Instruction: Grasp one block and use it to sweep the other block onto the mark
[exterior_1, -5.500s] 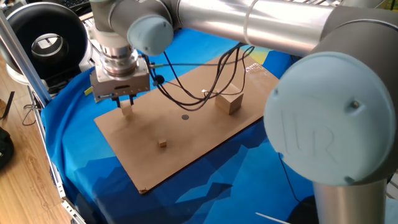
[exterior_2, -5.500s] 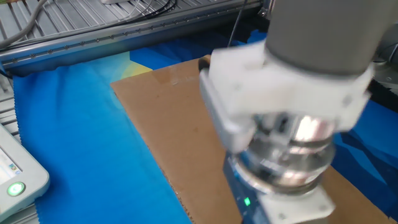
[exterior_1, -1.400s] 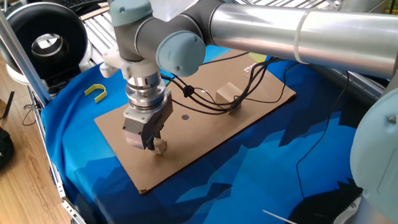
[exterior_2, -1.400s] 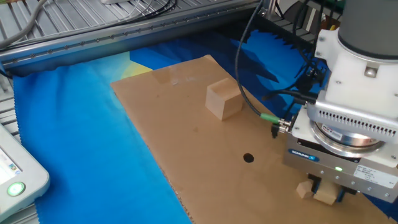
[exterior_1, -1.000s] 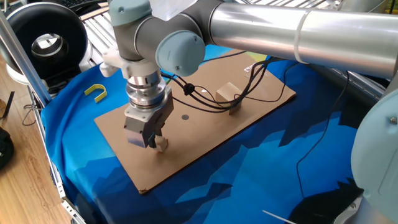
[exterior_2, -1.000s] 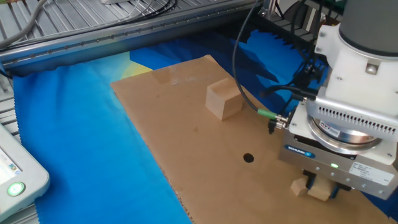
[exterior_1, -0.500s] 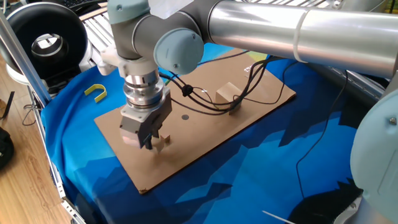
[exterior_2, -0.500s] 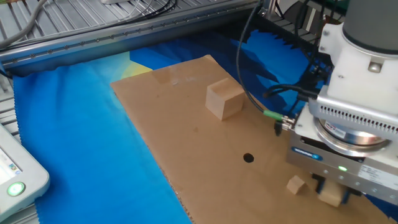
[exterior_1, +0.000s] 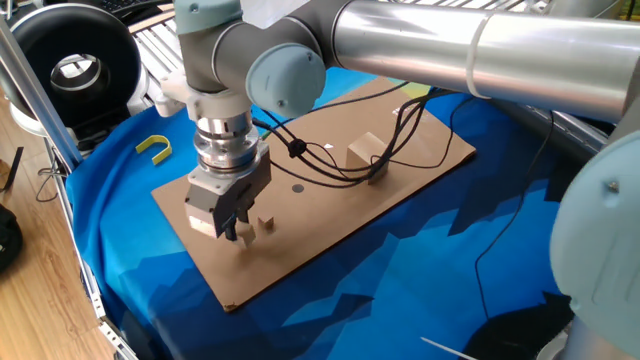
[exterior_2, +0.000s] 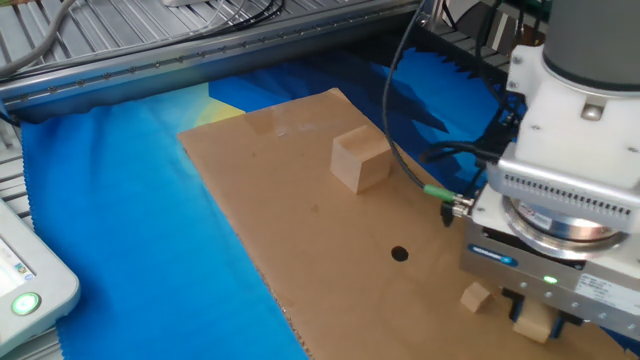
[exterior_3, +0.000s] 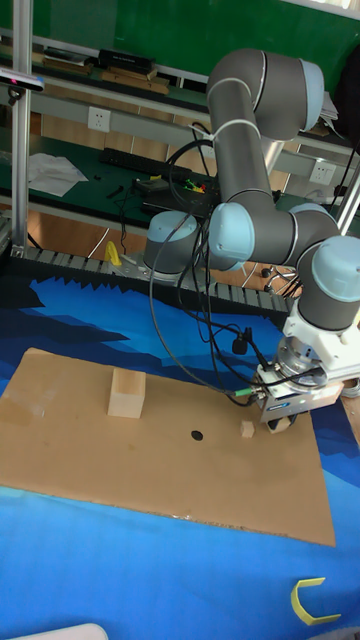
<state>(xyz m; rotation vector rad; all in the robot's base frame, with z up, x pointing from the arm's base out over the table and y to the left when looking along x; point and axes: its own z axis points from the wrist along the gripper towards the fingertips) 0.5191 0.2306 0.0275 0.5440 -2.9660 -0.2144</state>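
Observation:
The tiny light-brown block (exterior_2: 476, 296) lies on the cardboard a short way from the round dark mark (exterior_2: 399, 254). Just beyond it, away from the mark, my gripper (exterior_2: 535, 318) is shut on the mid-sized pale block (exterior_2: 533, 323), held low over the board with a small gap to the tiny one. In the tall fixed view the mark (exterior_3: 197, 436), the tiny block (exterior_3: 247, 429) and the gripper (exterior_3: 277, 424) lie roughly in a row. In one fixed view the gripper (exterior_1: 233, 232) stands left of the tiny block (exterior_1: 266, 222), and the mark (exterior_1: 297, 187) is farther back.
A big tan cube (exterior_2: 360, 160) stands on the cardboard sheet (exterior_2: 270, 190), beyond the mark. Black cables (exterior_1: 330, 165) hang from the arm across the board. A yellow hook (exterior_1: 153, 149) lies on the blue cloth off the board's left edge.
The gripper pushed the tiny block a little toward the mark with the held block, then drew back, which opened a small gap. The tiny block now lies still.

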